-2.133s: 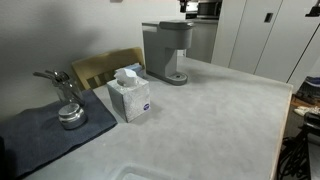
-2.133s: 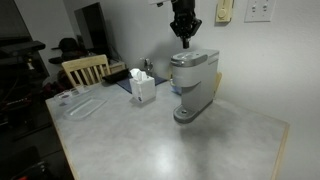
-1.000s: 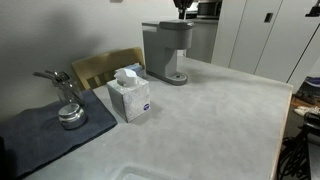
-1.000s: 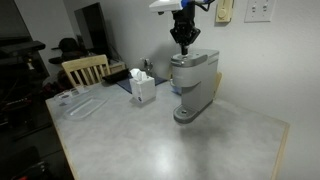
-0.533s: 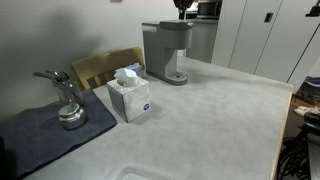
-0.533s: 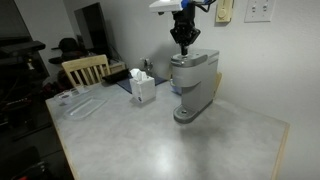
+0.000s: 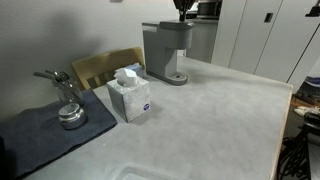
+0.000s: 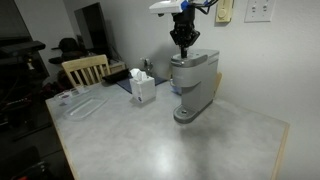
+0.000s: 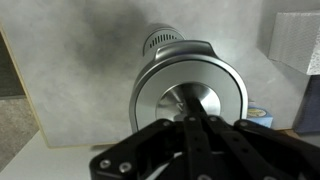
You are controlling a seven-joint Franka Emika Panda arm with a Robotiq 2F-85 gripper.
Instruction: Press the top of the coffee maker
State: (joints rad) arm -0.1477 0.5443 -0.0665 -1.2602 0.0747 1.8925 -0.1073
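The tall grey coffee maker stands at the back of the counter, also in the other exterior view. My gripper hangs straight above its head, fingertips shut together and at or just above the top of the coffee maker; I cannot tell if they touch. In an exterior view only its tip shows at the frame's top edge. In the wrist view the shut gripper points down at the machine's round shiny top. It holds nothing.
A white tissue box stands on the counter in front of the machine. A small metal pot sits on a dark mat. A wooden chair stands behind the counter. A clear tray lies near the counter's edge.
The gripper came down from higher above the machine to its head about a second ago. Since then nothing has visibly moved.
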